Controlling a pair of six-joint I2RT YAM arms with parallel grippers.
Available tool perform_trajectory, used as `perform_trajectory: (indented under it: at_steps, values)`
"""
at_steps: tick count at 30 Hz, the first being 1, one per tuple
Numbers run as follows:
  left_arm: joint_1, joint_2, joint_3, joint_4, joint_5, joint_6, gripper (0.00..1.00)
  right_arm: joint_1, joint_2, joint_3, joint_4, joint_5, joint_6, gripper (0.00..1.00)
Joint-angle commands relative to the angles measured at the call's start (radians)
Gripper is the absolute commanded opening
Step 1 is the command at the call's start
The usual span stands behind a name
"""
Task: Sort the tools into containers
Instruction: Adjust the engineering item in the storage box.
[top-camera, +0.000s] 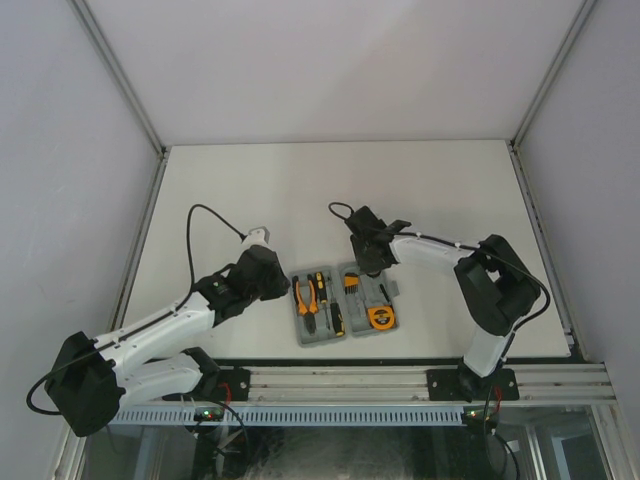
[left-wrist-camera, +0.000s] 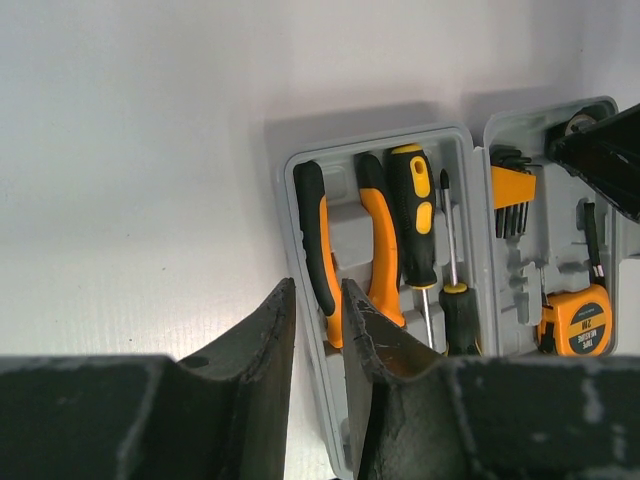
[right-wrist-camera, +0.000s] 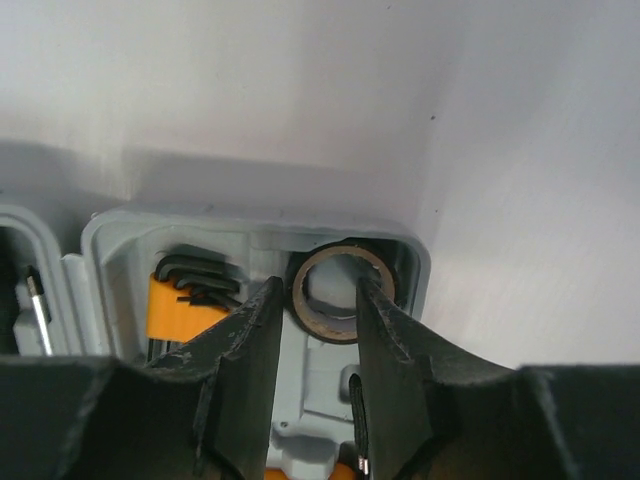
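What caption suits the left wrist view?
Left gripper beside the open grey plastic tool case holding orange-handled pliers, two yellow-and-black screwdrivers and orange tape measure.

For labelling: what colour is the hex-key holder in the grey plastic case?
Orange plastic hex-key holder; clearest in left wrist view.

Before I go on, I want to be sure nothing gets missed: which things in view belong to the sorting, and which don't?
Job: grey case; pliers; two screwdrivers; hex-key set; tape measure; brown ring in the corner compartment.
Not the job: white table; metal rail; black arm cable.
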Motion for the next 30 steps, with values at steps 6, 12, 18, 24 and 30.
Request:
perform_trajectory:
  at_steps: [6, 12, 18, 24, 30]
  values:
    - [0.008, -0.019, 0.008, 0.023, 0.008, 0.016, 0.29, 0.002, -0.186, -0.016, 0.074, -0.120, -0.012, 0.37]
    - [0.008, -0.019, 0.008, 0.023, 0.014, 0.014, 0.29, -0.009, -0.242, -0.016, 0.017, -0.058, 0.007, 0.37]
    - [0.009, -0.017, 0.008, 0.023, 0.017, 0.014, 0.29, -0.022, -0.221, -0.020, -0.066, -0.023, 0.016, 0.37]
    - [0.009, -0.015, 0.011, 0.025, 0.021, 0.013, 0.28, -0.028, -0.174, -0.020, -0.079, -0.043, 0.016, 0.37]
    - [0.009, -0.012, 0.013, 0.025, 0.020, 0.015, 0.28, -0.044, -0.129, -0.020, -0.065, -0.072, 0.007, 0.37]
